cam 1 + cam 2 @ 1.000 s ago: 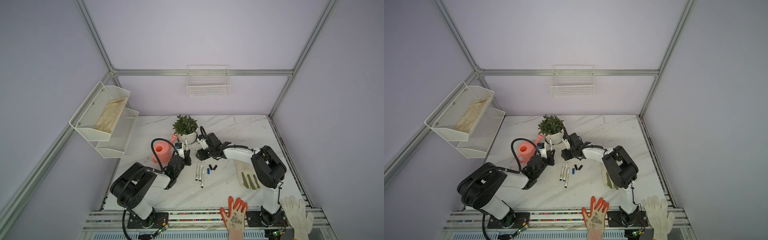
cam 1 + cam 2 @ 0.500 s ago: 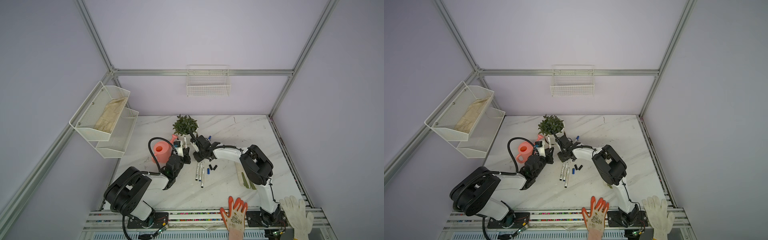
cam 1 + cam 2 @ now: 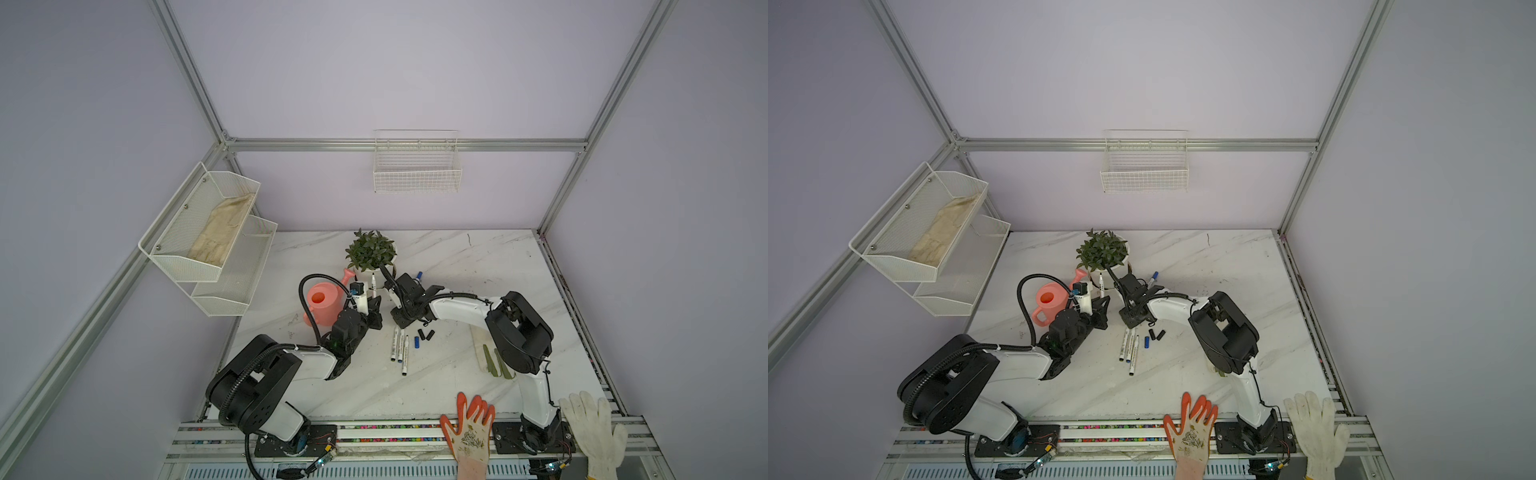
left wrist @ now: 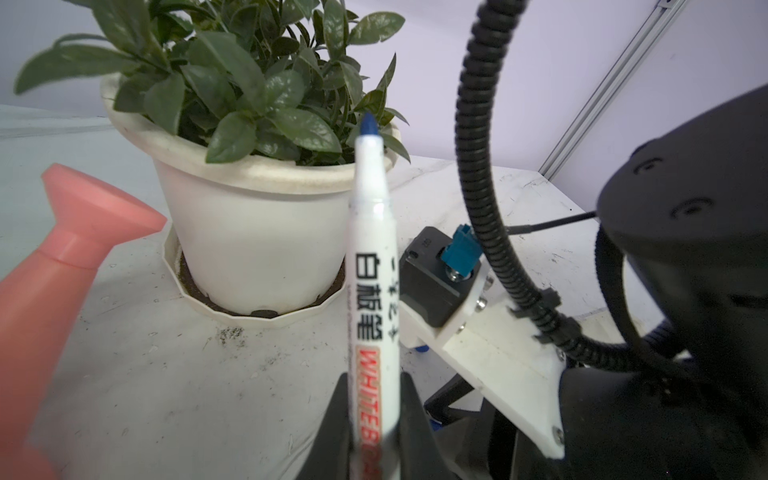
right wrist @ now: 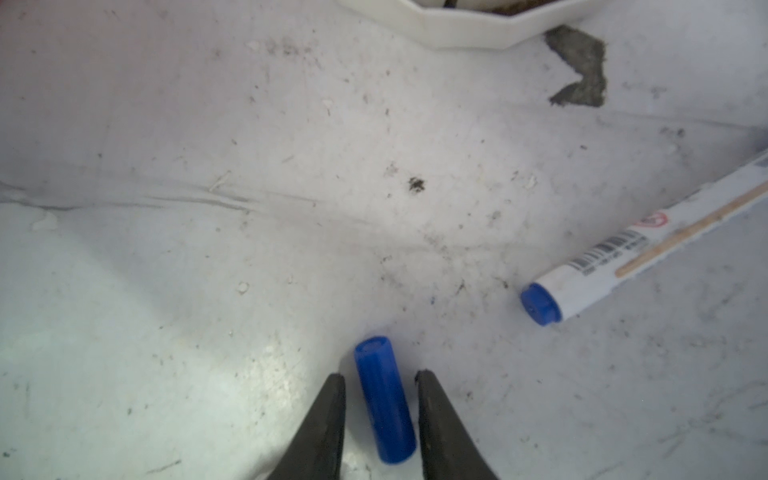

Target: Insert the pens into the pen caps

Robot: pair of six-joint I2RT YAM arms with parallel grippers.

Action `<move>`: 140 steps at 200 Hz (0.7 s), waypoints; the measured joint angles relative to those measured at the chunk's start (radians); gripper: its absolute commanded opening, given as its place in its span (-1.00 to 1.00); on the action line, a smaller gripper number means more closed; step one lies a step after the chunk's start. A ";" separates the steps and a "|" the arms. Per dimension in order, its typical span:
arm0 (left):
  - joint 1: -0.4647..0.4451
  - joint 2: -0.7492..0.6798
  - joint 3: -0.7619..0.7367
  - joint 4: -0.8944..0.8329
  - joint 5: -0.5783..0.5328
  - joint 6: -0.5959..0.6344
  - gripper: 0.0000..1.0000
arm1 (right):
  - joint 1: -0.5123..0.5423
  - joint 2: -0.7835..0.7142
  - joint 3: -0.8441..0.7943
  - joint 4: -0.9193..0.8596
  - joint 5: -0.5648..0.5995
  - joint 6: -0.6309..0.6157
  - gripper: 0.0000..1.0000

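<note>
Left claw: pinched tight on the lower barrel of a white whiteboard marker pen. The pen is uncapped, its blue nib up, and it stands roughly upright. In both top views it sits just in front of the white plant pot, with the pink watering can off to one side of the pot.

Right claw: fingers partly spread, straddling a blue pen cap that lies flat on the tabletop. A sliver of tabletop shows between the cap and the fingers near their tips, so the cap is not clamped. The cap lies near the pot's saucer.

A second pen lies on the tabletop beside the pot. Its blue end points toward that cap but stays apart from it.

Farther in front of the pot, three more pens lie side by side. Just beside them are a loose blue cap and two black caps.
</note>
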 measured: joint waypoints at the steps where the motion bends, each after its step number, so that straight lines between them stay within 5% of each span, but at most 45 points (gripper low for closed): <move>1: 0.000 0.000 0.000 0.000 0.000 0.000 -1.00 | 0.000 0.000 0.000 0.000 0.000 0.000 -0.51; 34: 0.000 0.000 0.000 -0.002 0.031 0.018 -1.00 | 0.000 0.000 0.007 0.001 -0.002 -0.005 -0.90; 78: -0.008 0.000 0.002 -0.030 0.092 0.065 -1.00 | -0.032 -0.019 -0.007 0.032 -0.048 0.024 -1.00; 140: -0.029 0.018 0.029 -0.061 0.214 0.104 -1.00 | -0.339 -0.409 -0.204 0.395 -0.383 0.236 -1.00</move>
